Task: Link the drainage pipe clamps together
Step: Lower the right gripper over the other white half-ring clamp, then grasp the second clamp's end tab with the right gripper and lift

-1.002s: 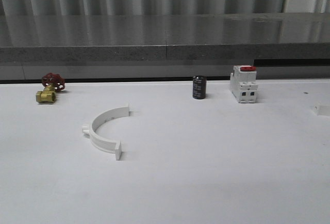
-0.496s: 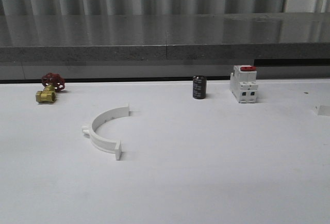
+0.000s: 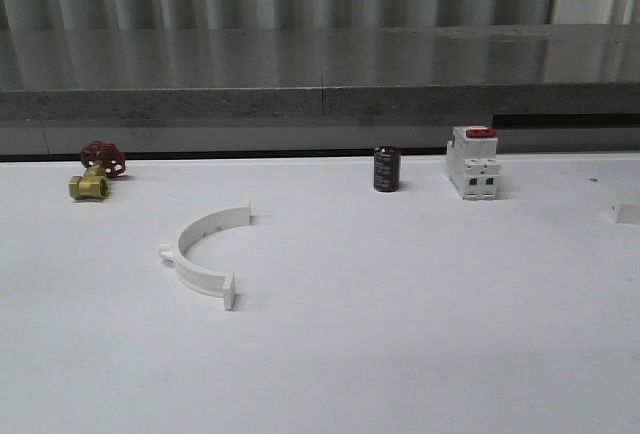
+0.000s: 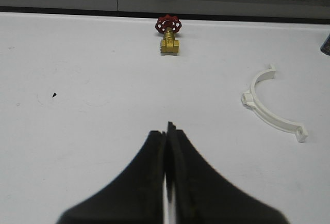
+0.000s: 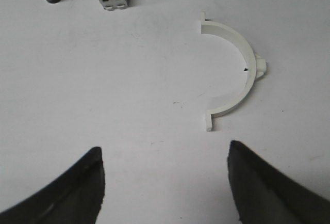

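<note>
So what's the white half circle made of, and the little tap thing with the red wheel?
The white half-ring clamp looks like moulded plastic: plain white, matte, with thin walls and small square end tabs. The valve seems to be metal: its body is yellow and a bit shiny, like brass, and its handwheel is painted or coated red. That one is small in the pictures, so brass is a guess.

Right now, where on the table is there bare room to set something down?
The near table in front of the left clamp is bare, as is the middle stretch toward the right clamp. The back edge is busier: valve, capacitor, breaker.
</note>
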Motion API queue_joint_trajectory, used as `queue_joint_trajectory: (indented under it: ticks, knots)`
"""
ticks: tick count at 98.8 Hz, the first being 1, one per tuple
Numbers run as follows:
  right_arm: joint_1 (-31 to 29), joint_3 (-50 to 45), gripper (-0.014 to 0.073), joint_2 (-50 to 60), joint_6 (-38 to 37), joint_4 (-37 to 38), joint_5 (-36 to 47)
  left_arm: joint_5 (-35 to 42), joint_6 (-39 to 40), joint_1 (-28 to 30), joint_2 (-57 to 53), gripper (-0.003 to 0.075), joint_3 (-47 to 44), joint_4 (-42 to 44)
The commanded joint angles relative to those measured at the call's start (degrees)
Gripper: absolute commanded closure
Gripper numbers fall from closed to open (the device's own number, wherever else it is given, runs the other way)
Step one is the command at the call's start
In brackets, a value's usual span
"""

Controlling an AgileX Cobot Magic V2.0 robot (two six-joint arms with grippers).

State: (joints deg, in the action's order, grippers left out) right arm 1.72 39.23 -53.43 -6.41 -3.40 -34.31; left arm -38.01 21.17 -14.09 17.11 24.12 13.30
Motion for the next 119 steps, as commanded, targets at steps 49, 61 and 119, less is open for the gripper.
queue_joint_trajectory:
  ticks: [49, 61, 119]
  knots:
    - [-9.5, 28.5, 0.0064, -28.4, 7.2, -0.2, -9.4, 4.4, 0.5, 0.1, 0.5, 0.0741, 1.4, 0.5]
    - [-13.1, 32.2, 0.0064, -34.7, 12.0, -2.6, -10.4, 4.4, 0.5, 0.1, 0.5, 0.0741, 1.4, 0.5]
    - [-18.7, 34.6, 0.0064, -52.5, 25.8, -10.8, -8.4, 4.4, 0.5, 0.1, 0.5, 0.0741, 1.4, 0.5]
